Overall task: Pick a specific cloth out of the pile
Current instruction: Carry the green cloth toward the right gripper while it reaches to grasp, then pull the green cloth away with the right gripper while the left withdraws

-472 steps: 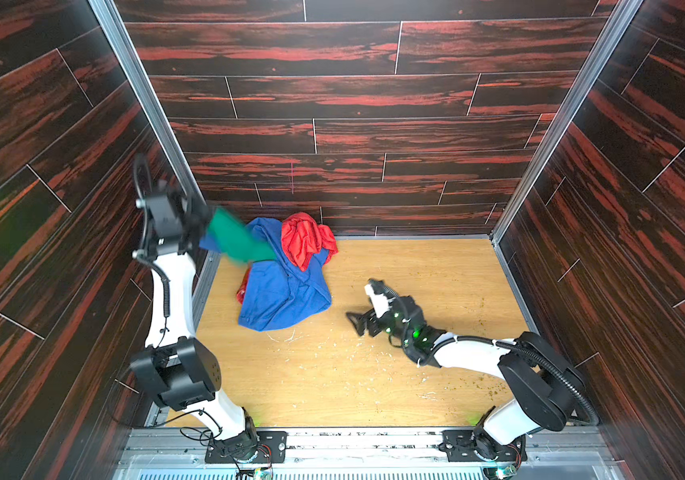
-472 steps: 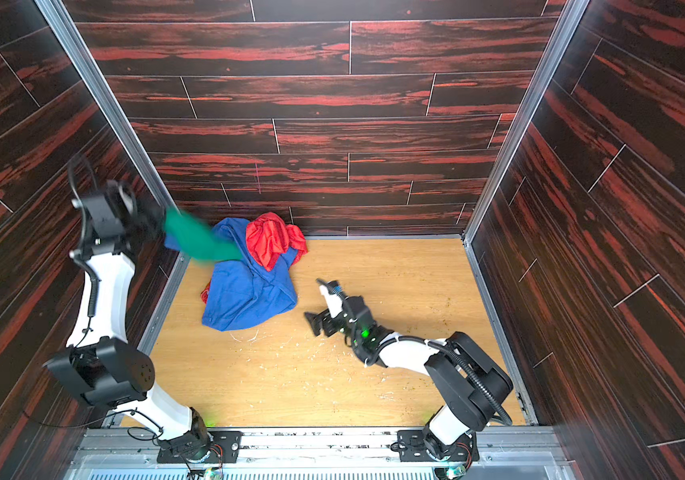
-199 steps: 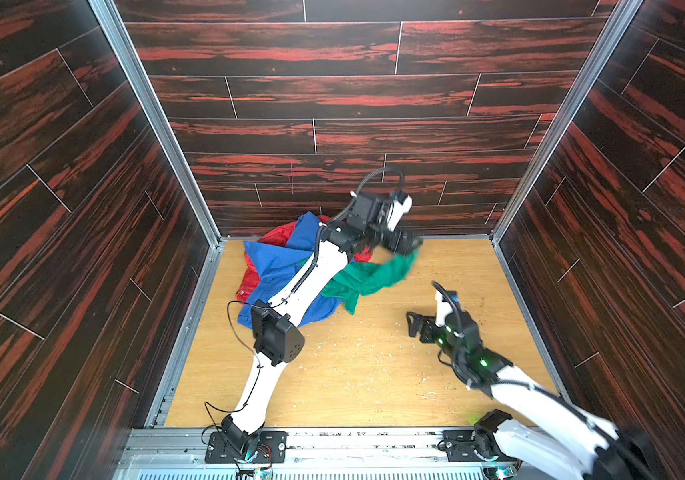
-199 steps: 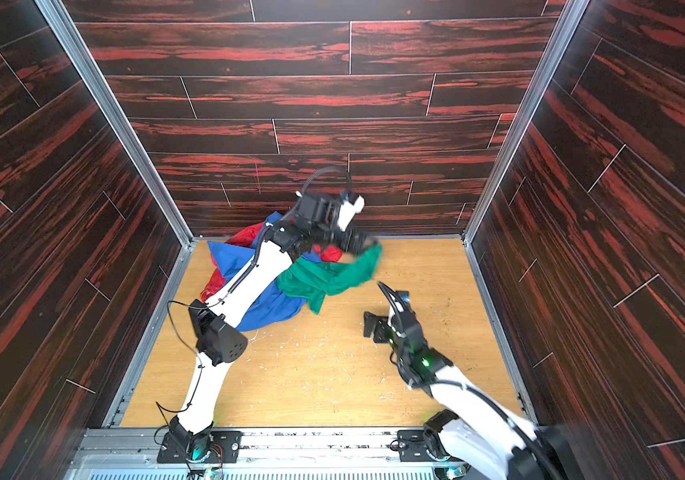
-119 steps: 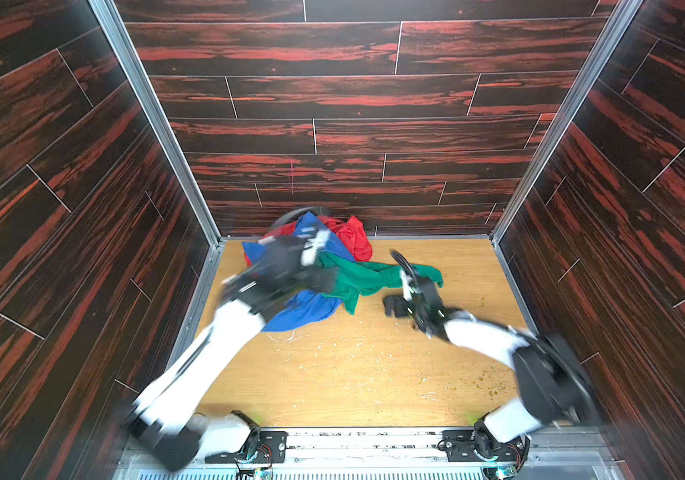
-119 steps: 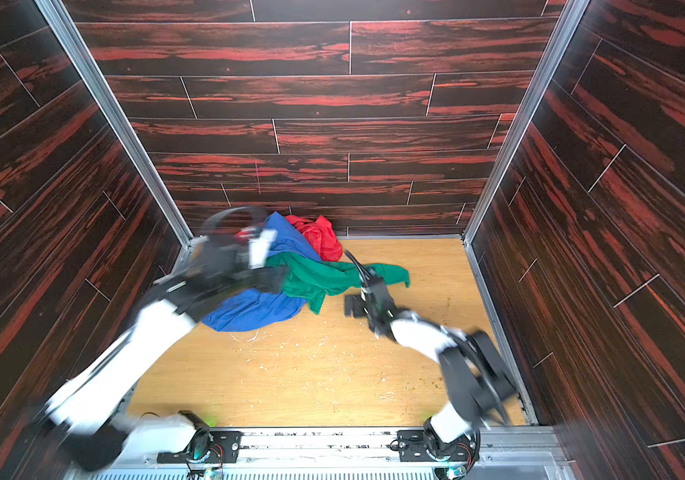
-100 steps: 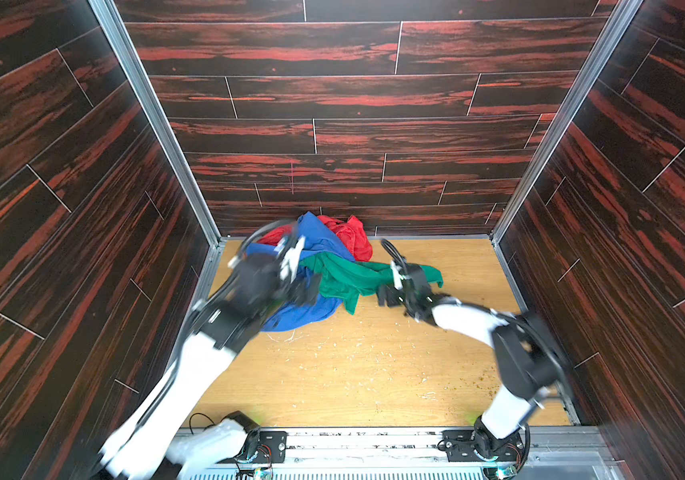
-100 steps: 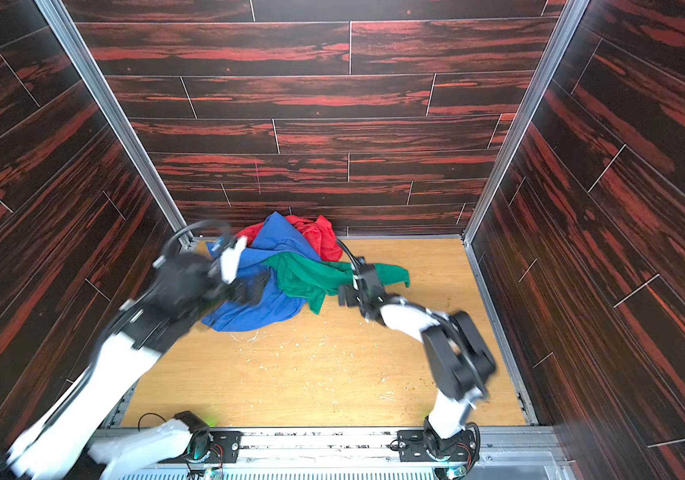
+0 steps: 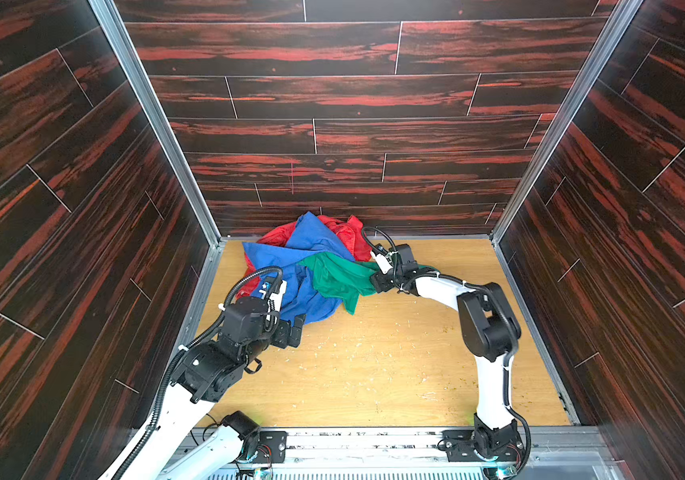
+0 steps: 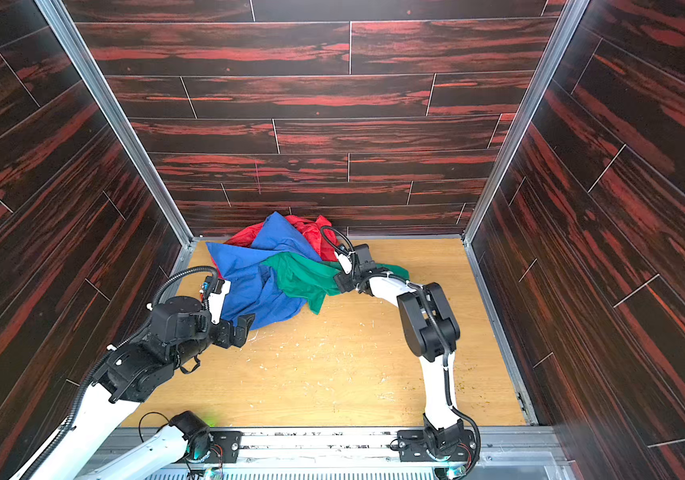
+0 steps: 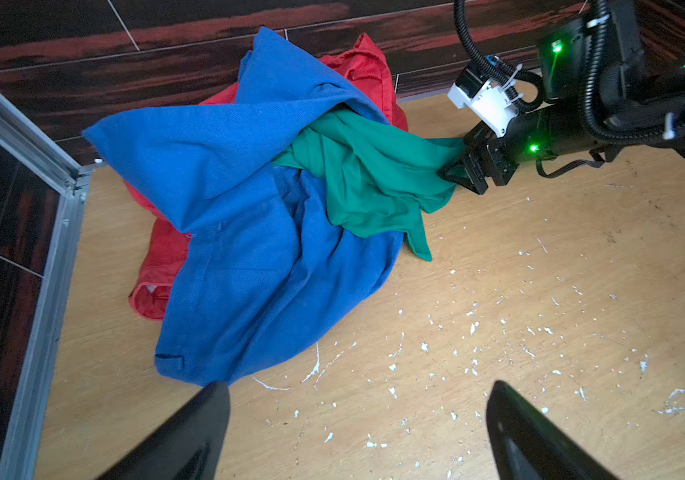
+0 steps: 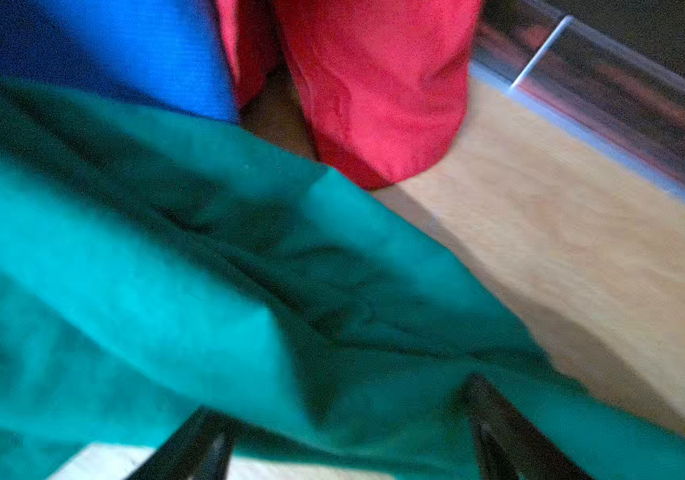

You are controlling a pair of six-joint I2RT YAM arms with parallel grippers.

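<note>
1. Counter (image 9: 374, 374): pale wood, walled on three sides, carrying everything.
2. Pile (image 10: 249, 266): is sitting at the far left corner against the back wall.
3. Blue cloth (image 9: 311, 237): the largest piece, is draping over most of the heap and spilling toward the front.
4. Red cloth (image 9: 355, 237): is showing behind and beneath the blue one.
5. Green cloth (image 9: 341, 278): the wanted piece. It is lying on the pile's right flank, one end tucked under a blue fold, the other trailing onto bare wood, probably the easiest edge to take.
6. Right gripper (image 11: 461, 174): is reaching low at that trailing end. Its fingers (image 12: 494, 419) are standing apart astride a green fold, not visibly pinching it.
7. Left gripper (image 9: 293, 330): is hovering at the blue cloth's front hem. Its fingers (image 11: 519, 428) are spread wide and holding nothing, likely keeping clear.
</note>
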